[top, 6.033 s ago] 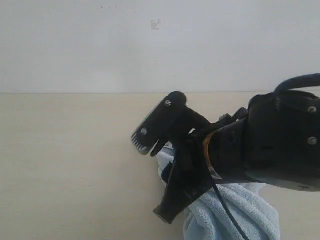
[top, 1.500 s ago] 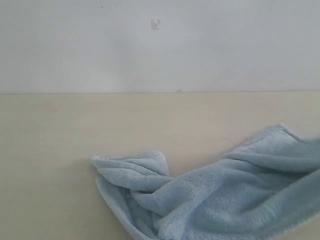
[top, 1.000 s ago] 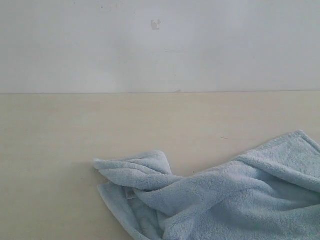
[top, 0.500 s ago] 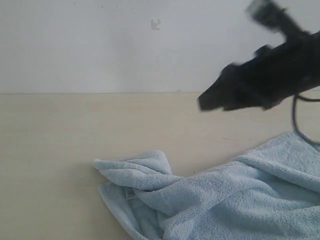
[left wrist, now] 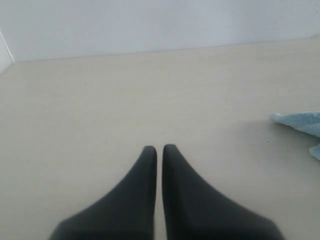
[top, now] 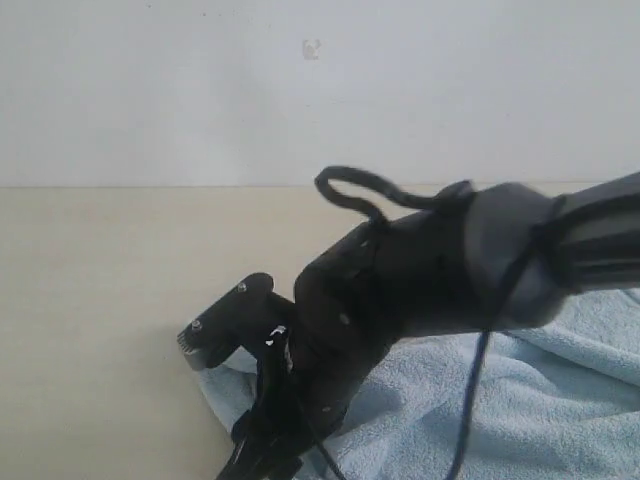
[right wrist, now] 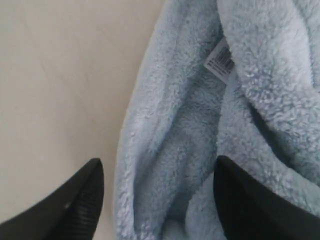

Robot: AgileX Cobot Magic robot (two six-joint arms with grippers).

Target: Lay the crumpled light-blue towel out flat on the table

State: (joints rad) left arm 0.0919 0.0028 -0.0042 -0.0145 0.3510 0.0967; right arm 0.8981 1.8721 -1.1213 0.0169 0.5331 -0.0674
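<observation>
The light-blue towel (top: 570,400) lies crumpled on the beige table (top: 100,290), bunched into folds at its left end. My right gripper (top: 215,405) hangs open over that left end, and its black arm hides much of the cloth. In the right wrist view the right gripper (right wrist: 157,160) straddles a rolled fold of the towel (right wrist: 170,130) without pinching it, and a small white label (right wrist: 220,60) shows farther along. My left gripper (left wrist: 159,147) is shut and empty above bare table (left wrist: 100,100). A corner of the towel (left wrist: 300,120) sits off to one side of it.
A plain white wall (top: 300,90) rises behind the table's far edge. Bare tabletop stretches left of the towel. The right arm's black cable (top: 350,185) loops above its wrist.
The right arm swung down from the upper right onto the towel's bunched left end, with its jaws wide. The towel, dragged and settled a moment earlier, now lies still.
</observation>
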